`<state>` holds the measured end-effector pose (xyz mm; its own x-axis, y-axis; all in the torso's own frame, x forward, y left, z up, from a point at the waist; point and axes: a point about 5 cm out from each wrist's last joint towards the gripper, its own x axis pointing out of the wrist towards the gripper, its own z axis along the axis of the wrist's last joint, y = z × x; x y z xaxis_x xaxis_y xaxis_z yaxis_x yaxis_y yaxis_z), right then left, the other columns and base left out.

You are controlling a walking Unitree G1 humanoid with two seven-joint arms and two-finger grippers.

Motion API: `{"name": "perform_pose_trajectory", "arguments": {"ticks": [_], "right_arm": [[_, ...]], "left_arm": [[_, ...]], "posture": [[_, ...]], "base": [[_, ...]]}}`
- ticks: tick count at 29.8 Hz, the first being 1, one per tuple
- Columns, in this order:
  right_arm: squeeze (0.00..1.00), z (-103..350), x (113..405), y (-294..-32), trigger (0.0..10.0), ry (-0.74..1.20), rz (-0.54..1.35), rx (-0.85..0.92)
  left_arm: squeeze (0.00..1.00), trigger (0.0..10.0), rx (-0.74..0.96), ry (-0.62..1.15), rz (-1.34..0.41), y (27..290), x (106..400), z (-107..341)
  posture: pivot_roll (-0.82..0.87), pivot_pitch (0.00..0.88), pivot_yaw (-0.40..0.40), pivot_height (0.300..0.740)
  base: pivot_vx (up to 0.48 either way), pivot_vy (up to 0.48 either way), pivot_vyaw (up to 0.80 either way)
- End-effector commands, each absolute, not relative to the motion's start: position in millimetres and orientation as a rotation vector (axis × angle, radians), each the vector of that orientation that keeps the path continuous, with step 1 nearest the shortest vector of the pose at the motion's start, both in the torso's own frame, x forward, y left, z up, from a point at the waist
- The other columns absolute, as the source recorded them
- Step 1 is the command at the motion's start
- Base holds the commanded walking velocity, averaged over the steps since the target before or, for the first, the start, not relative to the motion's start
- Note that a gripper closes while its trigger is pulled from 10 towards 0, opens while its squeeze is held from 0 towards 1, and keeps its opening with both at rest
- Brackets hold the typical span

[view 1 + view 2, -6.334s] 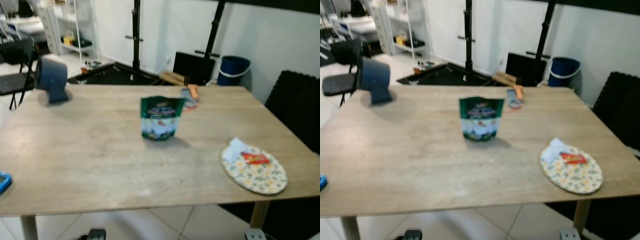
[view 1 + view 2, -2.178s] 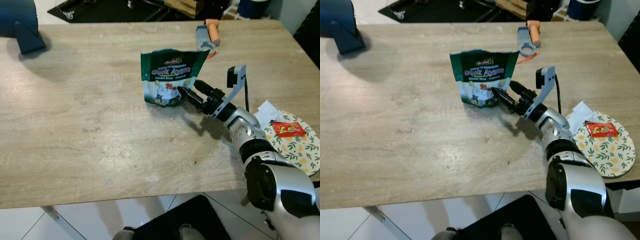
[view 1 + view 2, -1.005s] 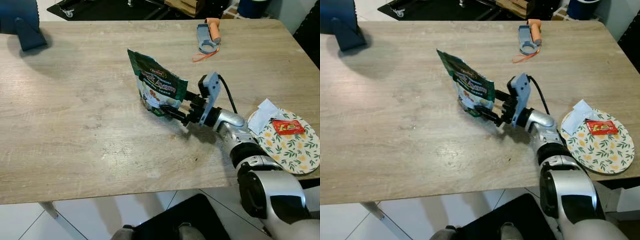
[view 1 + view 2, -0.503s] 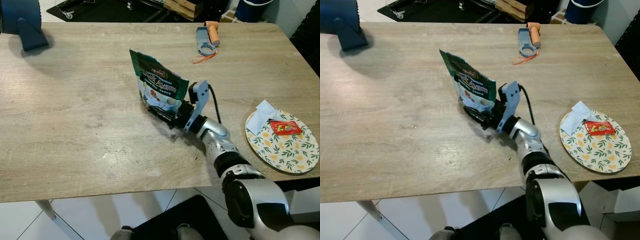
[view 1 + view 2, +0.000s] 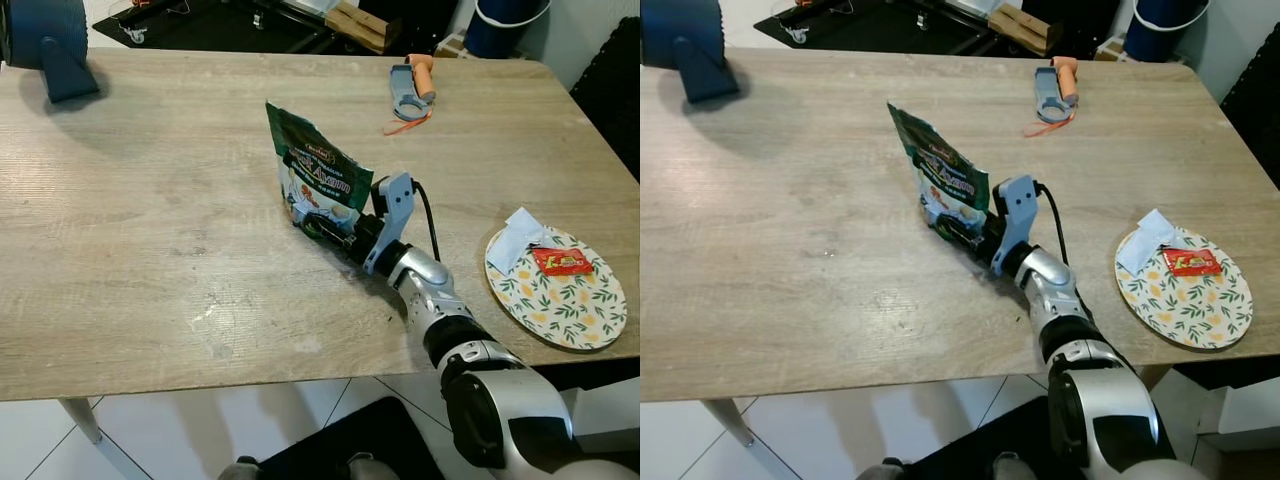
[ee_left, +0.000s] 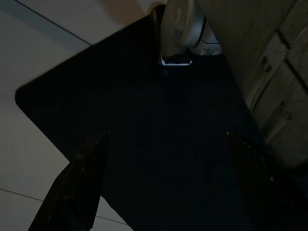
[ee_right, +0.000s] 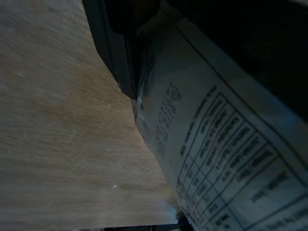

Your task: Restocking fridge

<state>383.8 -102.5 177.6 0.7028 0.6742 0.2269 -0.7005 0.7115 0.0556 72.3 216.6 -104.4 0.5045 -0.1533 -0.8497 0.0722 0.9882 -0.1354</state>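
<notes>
A green food pouch stands tilted near the middle of the wooden table, its printed front turned toward my left. My right gripper reaches in low from the right and is shut on the pouch's bottom edge. In the right wrist view the pouch's printed back lies close against one black finger, just above the tabletop. My left gripper hangs idle over a dark mat, with its fingers wide apart and nothing between them.
A patterned plate with a red sachet and a white napkin lies at the table's right edge. A grey and orange tool sits at the far side. A blue object stands at the far left corner.
The pouch stood upright facing me; now it is turned and tilted. My right gripper has slid in to its base and closed there. The camera has also shifted.
</notes>
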Motion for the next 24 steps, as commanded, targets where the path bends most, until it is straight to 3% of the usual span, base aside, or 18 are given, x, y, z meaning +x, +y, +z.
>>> {"name": "perform_pose_trajectory", "arguments": {"ticks": [1, 11, 12, 13, 14, 24], "right_arm": [[0.0, 174.8, 382.6, -110.2, 0.0, -0.205, 0.746, 0.184], [0.0, 190.7, 376.7, -119.3, 0.0, -0.339, 0.857, 0.406], [0.0, 193.1, 369.8, -122.9, 4.8, -0.37, 0.944, 0.444], [0.0, 193.1, 369.8, -122.9, 4.8, -0.37, 0.944, 0.444], [0.0, 193.6, 364.1, -125.3, 10.0, -0.381, 1.002, 0.448], [0.0, 173.3, 310.2, -168.8, 10.0, -0.214, 1.357, 0.332]], "left_arm": [[0.0, 10.0, -0.11, 1.083, -0.14, 207.6, 61.6, -109.3], [0.0, 10.0, -0.139, 1.09, -0.128, 194.4, 79.0, -111.0], [0.0, 10.0, -0.149, 1.09, -0.126, 191.1, 84.1, -111.0], [0.0, 10.0, -0.149, 1.09, -0.126, 191.1, 84.1, -111.0], [0.0, 10.0, -0.152, 1.087, -0.125, 189.4, 86.9, -110.8], [0.0, 10.0, -0.128, 1.074, -0.095, 192.6, 103.8, -107.9]], "posture": [[0.11, 0.214, -0.089, 0.74], [0.05, 0.132, -0.099, 0.74], [0.04, 0.116, -0.098, 0.74], [0.04, 0.116, -0.098, 0.74], [0.03, 0.113, -0.097, 0.74], [-0.01, 0.032, -0.097, 0.74]], "base": [[0.0, 0.0, 0.0], [0.0, 0.0, 0.0], [0.0, 0.0, 0.0], [0.0, 0.0, 0.0], [0.0, 0.0, 0.0], [0.0, 0.0, 0.0]]}}
